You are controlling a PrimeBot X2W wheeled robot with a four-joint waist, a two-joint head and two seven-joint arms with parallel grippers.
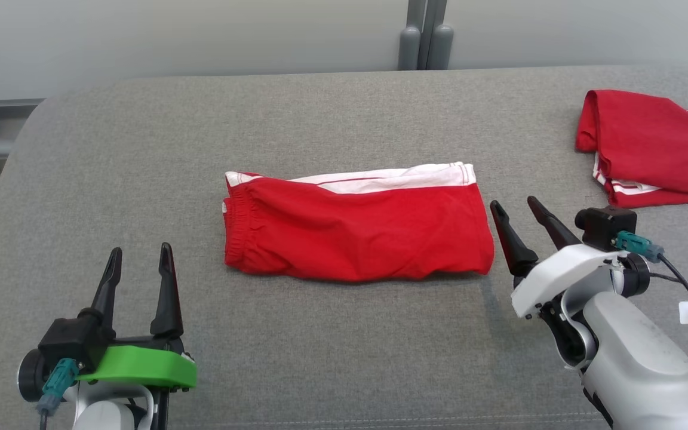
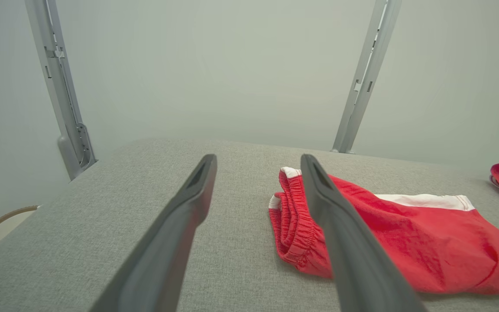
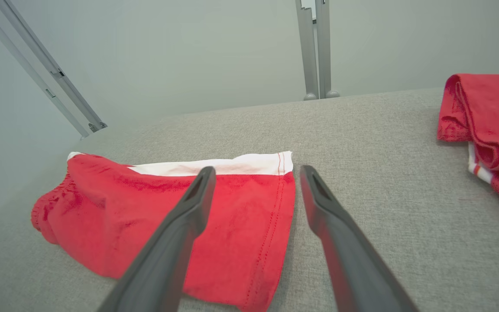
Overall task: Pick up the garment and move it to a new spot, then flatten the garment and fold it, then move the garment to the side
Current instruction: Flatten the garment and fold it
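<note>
Red shorts (image 1: 359, 230) folded into a long strip, flat at the middle of the grey bench (image 1: 344, 119). Long axis left to right across the head view, roughly parallel to the near edge of the bench. Elastic waistband at the robot's left end, gathered and puckered; stitched leg hem at the right end. White band along the far long edge, plain red fold along the near one. Left tool (image 1: 141, 248) well above the bench at the near left, fingers level and spread moderately wide, holding nothing. Well apart from the shorts, nearer to the robot than the waistband end and off to its left. In the left wrist view, waistband partly behind the right finger, bare bench between the two. Right tool (image 1: 513, 202) just beside the hem end, tilted so its tips lean toward the far left, fingers likewise parted and empty. Left fingertip close to the hem, a narrow strip of bench in between, no contact to be seen. In the right wrist view, hem edge between the two fingers, red cloth behind the left one, grey bench behind the right. Second red piece, a folded shirt (image 1: 648, 143) with white stripes and dark lettering, at the far right, well apart from the shorts.
</note>
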